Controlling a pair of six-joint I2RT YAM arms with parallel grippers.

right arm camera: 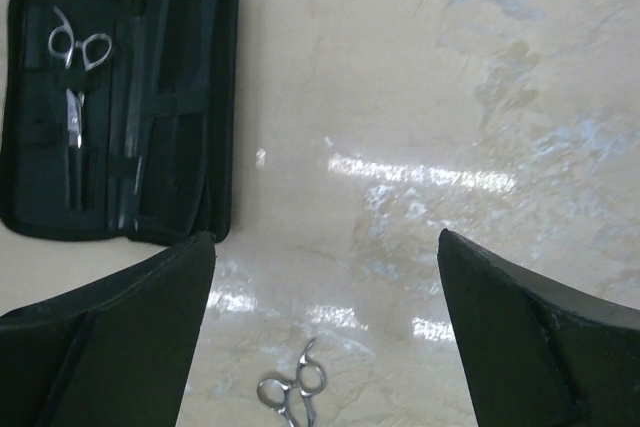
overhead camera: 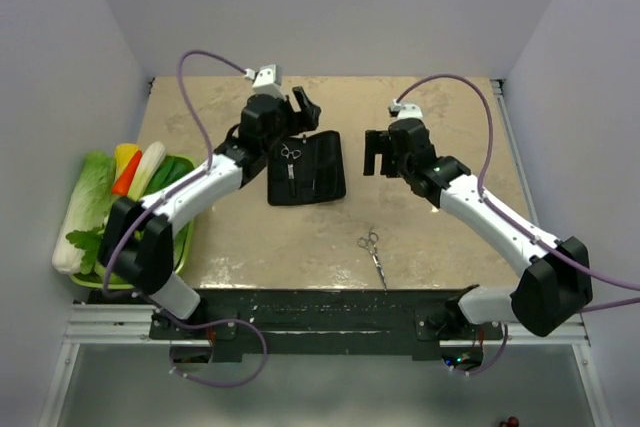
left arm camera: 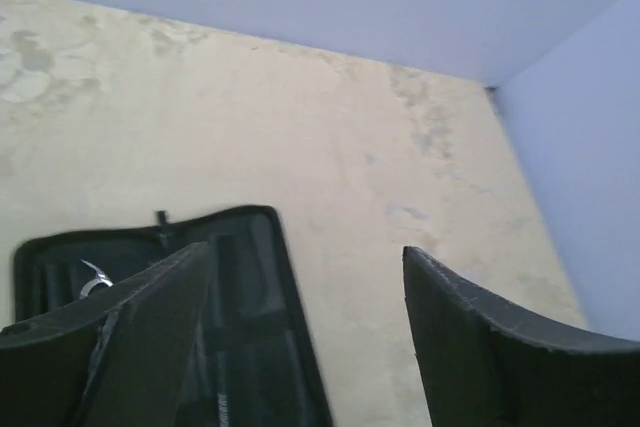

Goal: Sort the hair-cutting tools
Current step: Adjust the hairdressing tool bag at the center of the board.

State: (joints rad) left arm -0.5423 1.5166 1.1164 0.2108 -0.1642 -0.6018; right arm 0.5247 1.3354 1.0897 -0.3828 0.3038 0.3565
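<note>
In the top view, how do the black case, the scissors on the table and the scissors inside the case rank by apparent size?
1. black case, clearly largest.
2-3. scissors on the table and scissors inside the case: look about alike; I would not rank them.

The scissors [overhead camera: 372,247] are silver, case [overhead camera: 322,179] black, table [overhead camera: 440,247] mottled beige.

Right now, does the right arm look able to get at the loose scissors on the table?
Probably yes. The loose scissors lie alone on the bare table, with nothing over or against them. The right gripper hangs open and empty close by, and its wrist view shows them.
</note>
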